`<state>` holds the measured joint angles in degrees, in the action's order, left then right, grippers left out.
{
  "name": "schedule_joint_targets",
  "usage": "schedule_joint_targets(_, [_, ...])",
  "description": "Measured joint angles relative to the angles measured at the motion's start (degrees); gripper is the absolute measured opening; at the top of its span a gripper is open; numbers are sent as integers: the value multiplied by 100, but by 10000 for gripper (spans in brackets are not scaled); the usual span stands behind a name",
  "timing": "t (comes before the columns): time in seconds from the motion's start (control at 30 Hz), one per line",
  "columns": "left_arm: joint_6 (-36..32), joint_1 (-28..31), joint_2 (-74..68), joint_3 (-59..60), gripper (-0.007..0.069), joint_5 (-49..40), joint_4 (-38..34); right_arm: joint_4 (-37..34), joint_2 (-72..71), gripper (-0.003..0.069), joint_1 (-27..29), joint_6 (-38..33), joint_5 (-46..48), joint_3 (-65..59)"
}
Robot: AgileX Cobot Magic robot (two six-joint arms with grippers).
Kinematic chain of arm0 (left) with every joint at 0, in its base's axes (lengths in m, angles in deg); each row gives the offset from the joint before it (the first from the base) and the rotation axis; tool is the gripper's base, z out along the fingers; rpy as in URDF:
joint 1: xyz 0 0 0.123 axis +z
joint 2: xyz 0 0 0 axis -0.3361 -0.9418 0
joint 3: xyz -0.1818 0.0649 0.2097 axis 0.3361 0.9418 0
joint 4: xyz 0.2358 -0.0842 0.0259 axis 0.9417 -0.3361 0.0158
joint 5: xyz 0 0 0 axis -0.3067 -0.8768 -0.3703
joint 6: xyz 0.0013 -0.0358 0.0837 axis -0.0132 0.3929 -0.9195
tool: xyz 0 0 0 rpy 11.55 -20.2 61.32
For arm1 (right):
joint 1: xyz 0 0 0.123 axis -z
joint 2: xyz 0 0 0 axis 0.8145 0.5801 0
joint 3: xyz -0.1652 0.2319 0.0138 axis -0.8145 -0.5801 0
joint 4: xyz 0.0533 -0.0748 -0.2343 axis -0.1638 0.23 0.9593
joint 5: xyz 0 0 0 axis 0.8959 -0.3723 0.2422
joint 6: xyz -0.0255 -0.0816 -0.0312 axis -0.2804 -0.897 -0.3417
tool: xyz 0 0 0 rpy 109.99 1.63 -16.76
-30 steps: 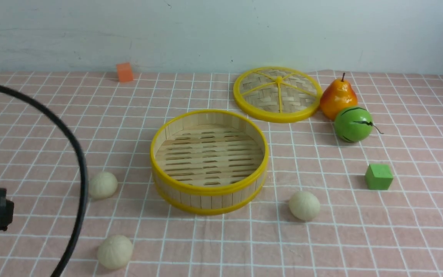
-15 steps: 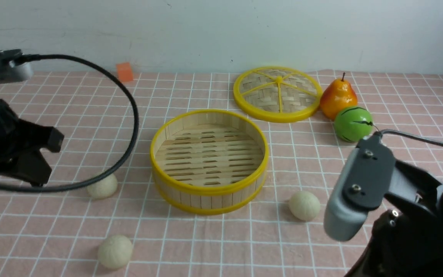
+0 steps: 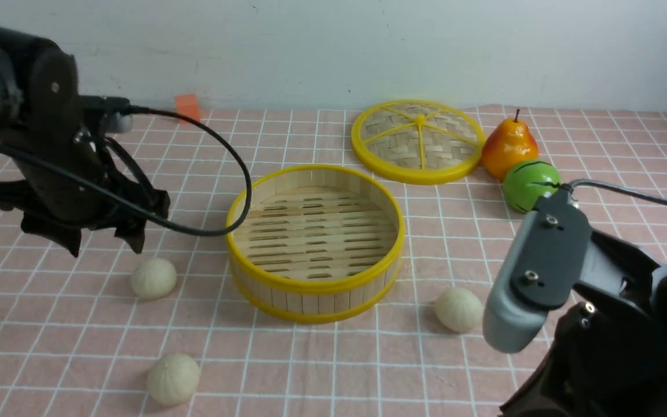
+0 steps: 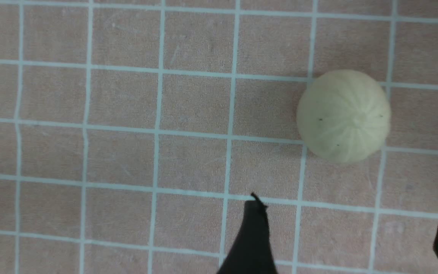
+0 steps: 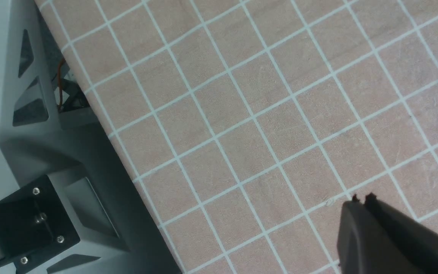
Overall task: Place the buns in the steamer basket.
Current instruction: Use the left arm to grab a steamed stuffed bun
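Left gripper (image 3: 105, 249) near bun (image 3: 154, 278) outside basket (image 3: 310, 301)

left arm (image 3: 38, 145): matte black; looping black cable (image 3: 249, 185);
right arm (image 3: 548, 255): grey plate, small screws (image 3: 531, 276);
left gripper (image 4: 351, 199): black pointed fingers

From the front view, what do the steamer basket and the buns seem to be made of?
Steamer basket: likely bamboo or wood strips, matte, with glossy yellow rims that look plastic. Buns: perhaps foam or soft plastic replicas, matte cream with faint moulded pleat lines; uncertain.

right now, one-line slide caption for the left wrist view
Open left gripper hovers near a cream-white pleated round bun on pink grid-lined cloth.
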<state>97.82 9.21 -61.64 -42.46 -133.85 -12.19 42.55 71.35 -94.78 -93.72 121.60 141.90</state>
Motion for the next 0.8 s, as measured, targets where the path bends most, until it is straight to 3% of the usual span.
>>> schedule_joint_targets(0.2, [82,0,-658,-1,582,237,17,414,36,10,95,262,-11,16])
schedule_joint_targets(0.33, [96,0,-1037,-18,522,497,17,877,355,10,842,901,-15,239])
schedule_joint_targets(0.5, [133,0,-1080,-87,500,757,17,919,879,10,1890,1065,40,745])
schedule_joint_targets(0.67, [185,0,-1080,-152,500,907,17,847,1348,10,2482,1078,80,1013])
schedule_joint_targets(0.8, [229,0,-1132,-152,500,992,-10,745,1664,13,2572,1078,107,1025])
